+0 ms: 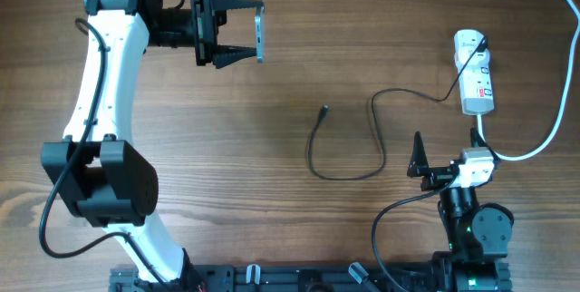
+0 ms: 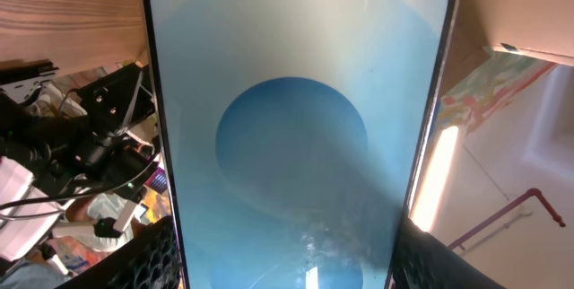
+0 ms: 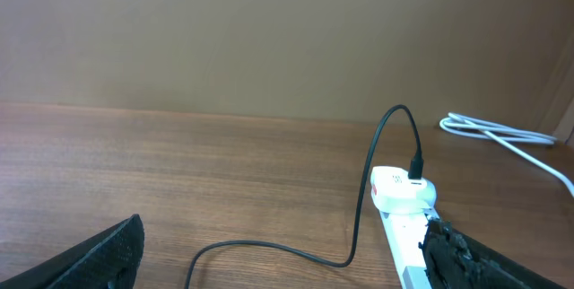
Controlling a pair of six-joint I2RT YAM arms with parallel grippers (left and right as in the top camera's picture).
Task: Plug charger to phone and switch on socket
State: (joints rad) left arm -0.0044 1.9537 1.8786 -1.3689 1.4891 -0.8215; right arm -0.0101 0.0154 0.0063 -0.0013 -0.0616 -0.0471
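Charger [image 3: 415, 165] plugged into socket [image 3: 399, 192]; left tool [image 1: 257, 32] grips phone [image 2: 296, 127].

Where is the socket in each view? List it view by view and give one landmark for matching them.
Overhead: the socket lies near the right edge, in the upper half.
Left wrist: not in view; the phone fills the picture.
Right wrist: the socket is at lower right, running off the bottom edge.
Shared landmark: the charger, plugged in at the socket's far end, shows in overhead and right wrist.
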